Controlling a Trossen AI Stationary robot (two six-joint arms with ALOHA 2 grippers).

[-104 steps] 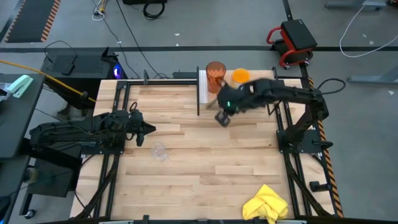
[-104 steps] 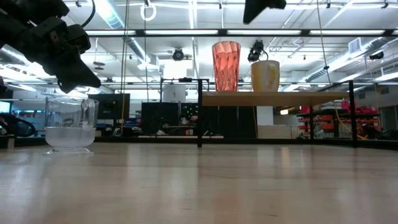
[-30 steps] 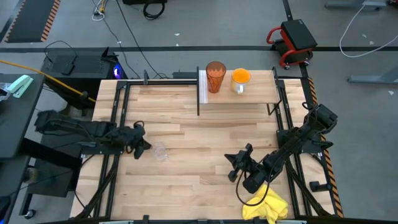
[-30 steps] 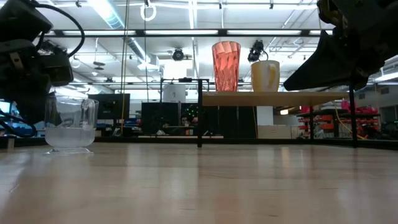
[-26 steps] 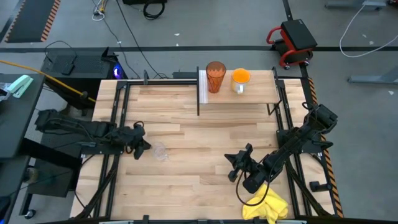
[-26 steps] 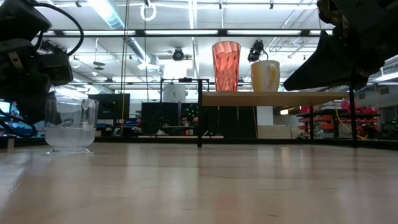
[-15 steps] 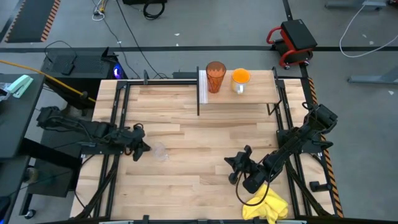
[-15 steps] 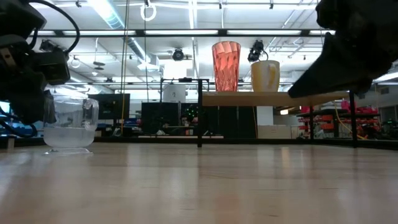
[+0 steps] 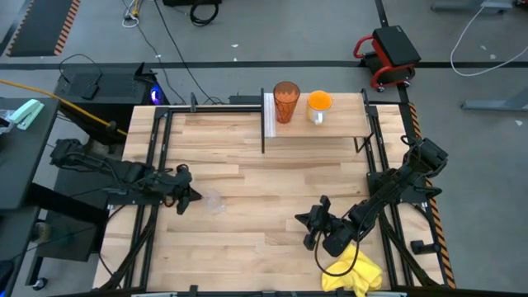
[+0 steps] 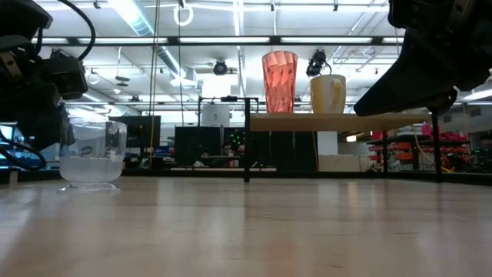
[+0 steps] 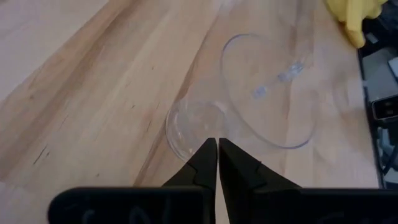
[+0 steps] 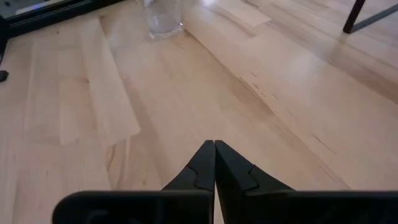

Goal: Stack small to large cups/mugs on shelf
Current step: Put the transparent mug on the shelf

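1. Since half a second ago the small clear glass (image 10: 92, 154) has slid a touch to the right in the low view, with the left gripper (image 9: 188, 198) nudged up against it. Right arm has barely shifted.
2. Left gripper's fingers (image 11: 206, 163) are pressed tight together, tips touching the glass at its side in the wrist view. It's not pinching it, just butted against the side.
3. That glass is short, see-through, round, with a thick cloudy base. It sits on the plank tabletop (image 9: 272, 194) toward the left side, well apart from the shelf.
4. Right gripper (image 9: 311, 228) hangs low over the front right of the table, fingers (image 12: 205, 163) closed on nothing, near the crumpled yellow cloth (image 9: 353, 271).
5. Shelf (image 9: 330, 125) is a light-wood board on thin black legs at the back of the table. On it, side by side: the tall faceted dark-orange tumbler (image 10: 279, 81) and the shorter orange cup (image 10: 327, 94), which looks opaque and smooth.
6. Tabletop is pale wood strips with visible grain and a few dark streaks.
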